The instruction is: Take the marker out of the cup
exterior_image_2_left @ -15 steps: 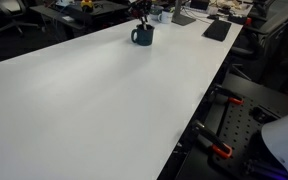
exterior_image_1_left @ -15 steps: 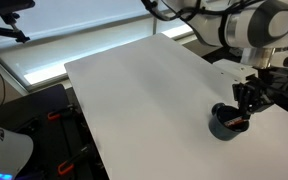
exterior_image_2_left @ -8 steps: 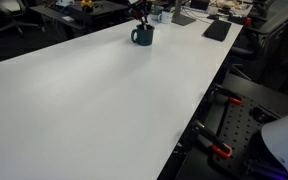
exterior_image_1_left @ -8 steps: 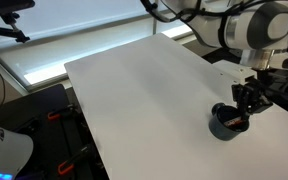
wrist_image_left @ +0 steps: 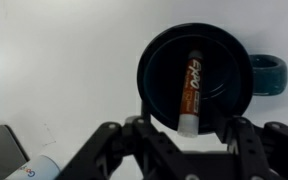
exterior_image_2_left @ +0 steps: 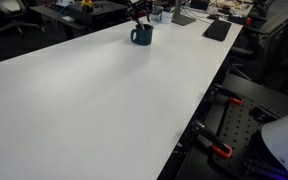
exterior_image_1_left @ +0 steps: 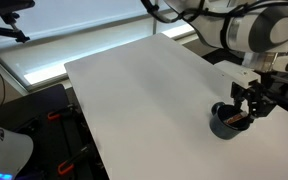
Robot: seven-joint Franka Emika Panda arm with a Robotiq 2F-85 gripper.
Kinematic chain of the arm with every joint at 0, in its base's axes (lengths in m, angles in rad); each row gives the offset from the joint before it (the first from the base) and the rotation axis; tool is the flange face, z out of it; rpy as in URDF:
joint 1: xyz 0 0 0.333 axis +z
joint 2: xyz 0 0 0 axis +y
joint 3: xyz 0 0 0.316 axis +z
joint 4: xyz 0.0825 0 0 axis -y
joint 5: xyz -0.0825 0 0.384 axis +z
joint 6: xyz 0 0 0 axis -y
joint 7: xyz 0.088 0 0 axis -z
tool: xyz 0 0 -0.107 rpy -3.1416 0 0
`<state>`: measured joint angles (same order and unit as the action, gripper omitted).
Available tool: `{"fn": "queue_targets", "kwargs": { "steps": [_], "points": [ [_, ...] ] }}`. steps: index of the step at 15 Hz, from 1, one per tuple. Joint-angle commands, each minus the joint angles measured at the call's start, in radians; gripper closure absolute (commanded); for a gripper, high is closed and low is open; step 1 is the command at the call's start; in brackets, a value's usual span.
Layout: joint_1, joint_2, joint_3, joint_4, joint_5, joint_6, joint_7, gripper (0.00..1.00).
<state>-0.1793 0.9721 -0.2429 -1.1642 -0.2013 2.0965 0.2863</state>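
The dark blue-grey cup [wrist_image_left: 152, 48] stands on the white table near its edge and shows in both exterior views [exterior_image_1_left: 222, 124] [exterior_image_2_left: 142, 36]. A blue handle sticks out at its right in the wrist view. The reddish-orange marker [wrist_image_left: 191, 82] leans inside the cup, with its pale end towards my gripper. My gripper [wrist_image_left: 186, 122] hangs just over the cup's mouth and is open. One finger is on each side of the marker's end, and neither touches it. In the exterior views the gripper [exterior_image_1_left: 247, 108] [exterior_image_2_left: 138, 14] hides part of the cup's rim.
The white table [exterior_image_1_left: 144, 90] ends close beside the cup. A grey flat object [wrist_image_left: 4, 150] and a white-and-blue item [wrist_image_left: 36, 170] lie near the cup. A black pad [exterior_image_2_left: 216, 30] and clutter sit at the table's far end. Red clamps [exterior_image_2_left: 219, 150] stand below the table edge.
The gripper has sunk very slightly towards the cup. The cup and the marker have not moved.
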Motion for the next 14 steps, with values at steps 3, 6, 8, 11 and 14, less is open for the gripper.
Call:
{"fn": "queue_targets", "kwargs": {
  "steps": [3, 6, 8, 11, 14],
  "points": [
    [-0.020, -0.012, 0.018, -0.008, 0.032, 0.029, -0.067, 0.79],
    [-0.024, -0.019, 0.021, -0.015, 0.040, 0.035, -0.088, 0.99],
    [-0.026, -0.023, 0.021, -0.018, 0.044, 0.038, -0.101, 0.96],
    [-0.026, -0.025, 0.020, -0.019, 0.043, 0.039, -0.110, 1.00],
    [-0.025, -0.024, 0.018, -0.018, 0.039, 0.039, -0.120, 0.91]
  ]
}}
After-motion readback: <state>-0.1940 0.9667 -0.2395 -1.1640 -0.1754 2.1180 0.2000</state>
